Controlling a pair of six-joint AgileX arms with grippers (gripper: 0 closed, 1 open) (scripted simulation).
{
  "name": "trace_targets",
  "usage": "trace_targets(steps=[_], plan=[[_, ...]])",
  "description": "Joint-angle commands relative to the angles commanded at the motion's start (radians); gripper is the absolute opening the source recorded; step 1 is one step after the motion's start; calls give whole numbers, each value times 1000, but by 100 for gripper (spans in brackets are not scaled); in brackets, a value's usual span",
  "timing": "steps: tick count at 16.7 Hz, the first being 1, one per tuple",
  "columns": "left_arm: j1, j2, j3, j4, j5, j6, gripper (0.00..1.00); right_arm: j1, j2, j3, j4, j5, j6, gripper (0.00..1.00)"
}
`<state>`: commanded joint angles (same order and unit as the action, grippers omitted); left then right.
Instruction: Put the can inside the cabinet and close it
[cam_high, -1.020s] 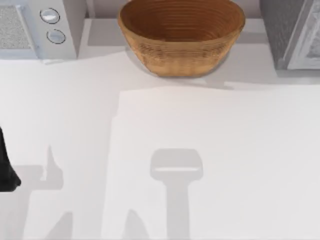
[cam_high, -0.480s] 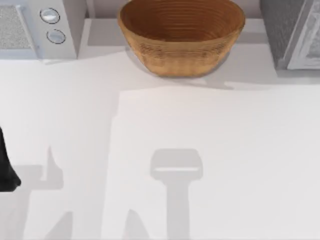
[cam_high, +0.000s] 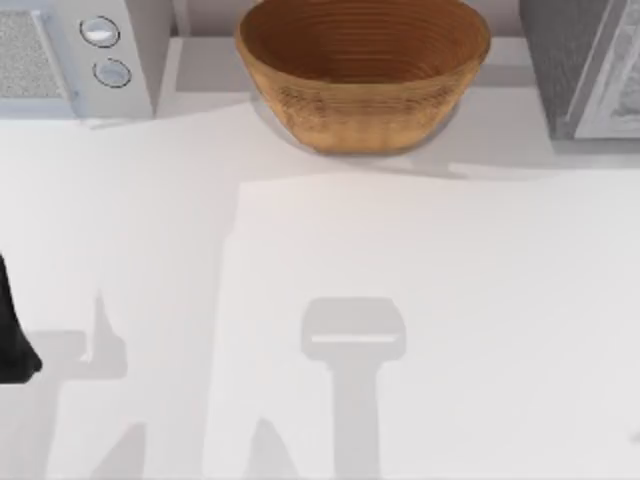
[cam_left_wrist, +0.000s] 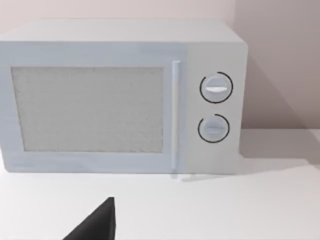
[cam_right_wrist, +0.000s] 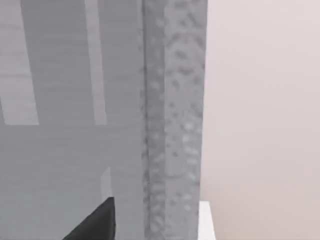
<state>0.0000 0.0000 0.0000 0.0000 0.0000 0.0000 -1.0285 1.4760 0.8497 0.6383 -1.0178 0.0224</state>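
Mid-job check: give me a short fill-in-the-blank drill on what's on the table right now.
1. The woven basket stands at the table's far edge, between the microwave and the grey ____.
2. The microwave's door is ____.
3. The microwave has ____ round dials.
4. The left arm sits at the table's ____ edge.

Missing words: cabinet; shut; two; left

— What sort of place is this?
— A rendered kitchen counter: a white microwave (cam_left_wrist: 122, 97) with two dials, a woven basket (cam_high: 363, 72) and a grey cabinet (cam_high: 580, 65) stand along the back of a white table (cam_high: 450, 300).
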Motion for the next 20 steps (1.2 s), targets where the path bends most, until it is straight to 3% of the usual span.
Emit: trace_targets(steps=[12, 16, 20], plan=[[0, 0, 0, 0, 0, 0, 100, -11, -119, 777, -895, -13, 0, 100], [0, 0, 0, 0, 0, 0, 100, -12, -136, 887, -1021, -15, 0, 100], [0, 0, 0, 0, 0, 0, 100, -12, -137, 892, -1028, -15, 0, 100]])
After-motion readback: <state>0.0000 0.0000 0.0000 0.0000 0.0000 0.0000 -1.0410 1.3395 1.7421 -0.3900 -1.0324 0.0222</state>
